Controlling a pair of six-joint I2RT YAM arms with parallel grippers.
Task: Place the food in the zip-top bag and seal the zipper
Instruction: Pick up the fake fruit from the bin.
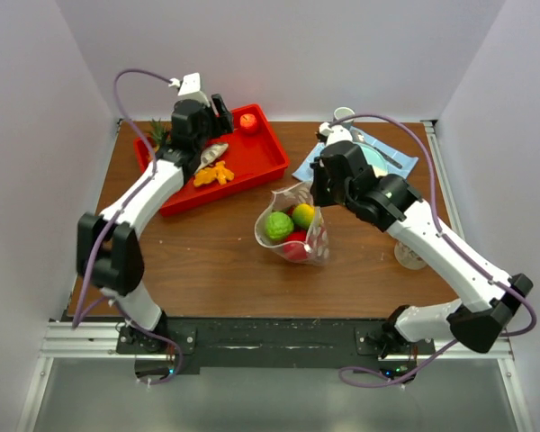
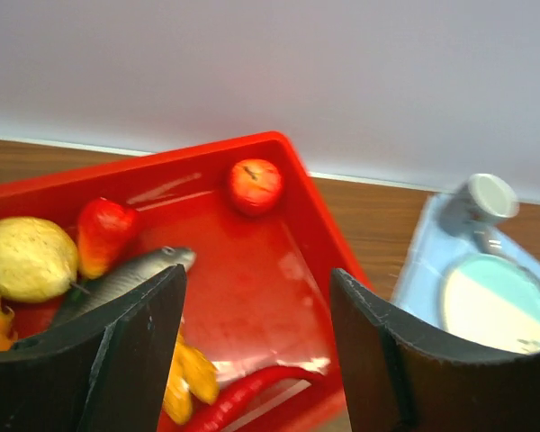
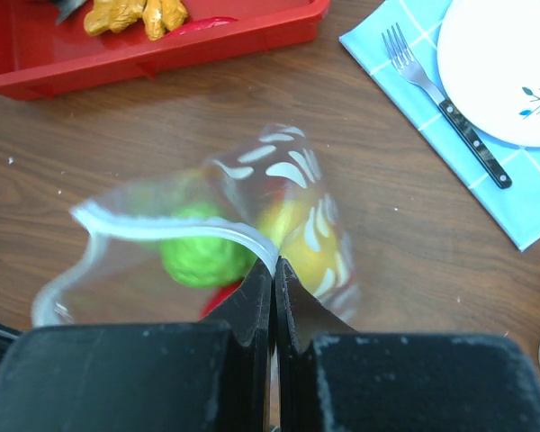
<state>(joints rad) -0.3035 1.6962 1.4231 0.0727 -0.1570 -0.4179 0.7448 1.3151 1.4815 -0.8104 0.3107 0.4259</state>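
The zip-top bag (image 1: 292, 229) stands open mid-table, holding a green fruit (image 1: 279, 225), a yellow one (image 1: 303, 214) and a red one (image 1: 295, 245). My right gripper (image 3: 274, 263) is shut on the bag's rim at the zipper (image 3: 162, 227), holding the mouth up; the green fruit (image 3: 198, 256) shows through the plastic. My left gripper (image 2: 256, 279) hangs open and empty over the red tray (image 2: 315, 207). In the tray lie a round red fruit (image 2: 255, 184), a strawberry (image 2: 103, 232) and a yellow fruit (image 2: 27, 258).
The tray (image 1: 261, 157) at the back left also holds a grey toy fish (image 2: 117, 279), a red chili (image 2: 243, 396) and orange pieces (image 2: 193, 373). At the back right a white plate (image 3: 504, 63) and a fork (image 3: 441, 99) lie on a blue cloth (image 3: 405, 63).
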